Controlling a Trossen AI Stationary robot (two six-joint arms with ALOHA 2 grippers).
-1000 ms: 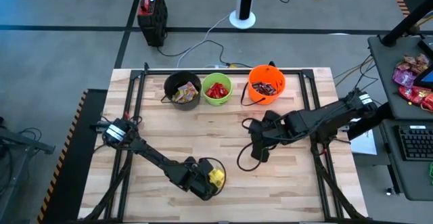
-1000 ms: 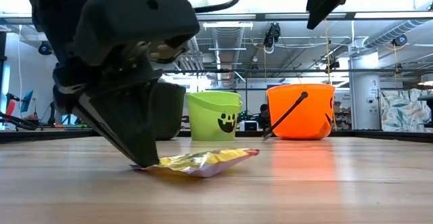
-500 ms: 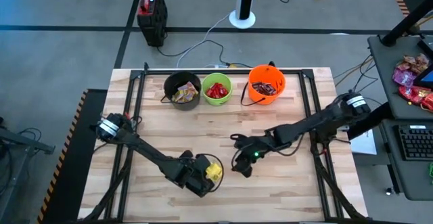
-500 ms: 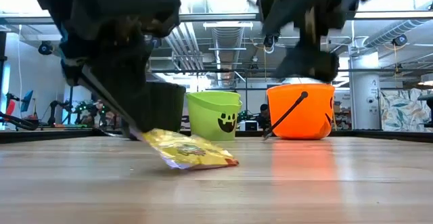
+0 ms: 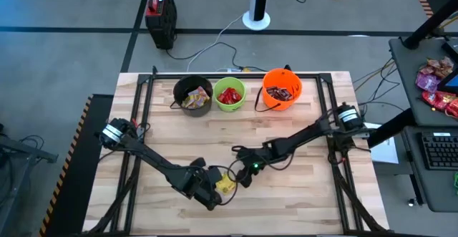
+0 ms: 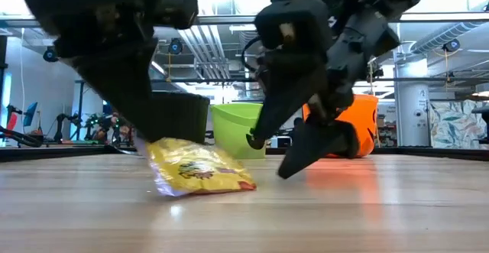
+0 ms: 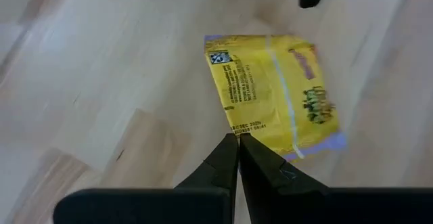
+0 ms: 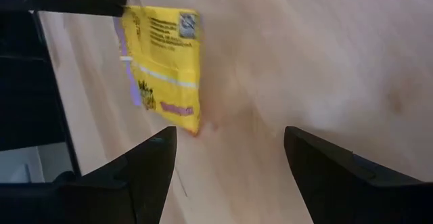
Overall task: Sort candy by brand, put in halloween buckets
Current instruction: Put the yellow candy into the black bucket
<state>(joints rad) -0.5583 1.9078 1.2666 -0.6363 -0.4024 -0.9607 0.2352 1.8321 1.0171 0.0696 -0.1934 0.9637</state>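
Candy: yellow packet (image 7: pixel 274 92) pinched at its edge by left gripper (image 7: pixel 237 146); right gripper (image 8: pixel 223 160), jaws spread, should straddle packet squarely before closing.

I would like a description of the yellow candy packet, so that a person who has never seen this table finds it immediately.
Start from the wooden table and go to its front part, far from the three buckets at the back edge. There the left gripper is shut on a corner of the yellow packet, with the open right gripper close beside it. It is the only candy on the table outside the buckets.
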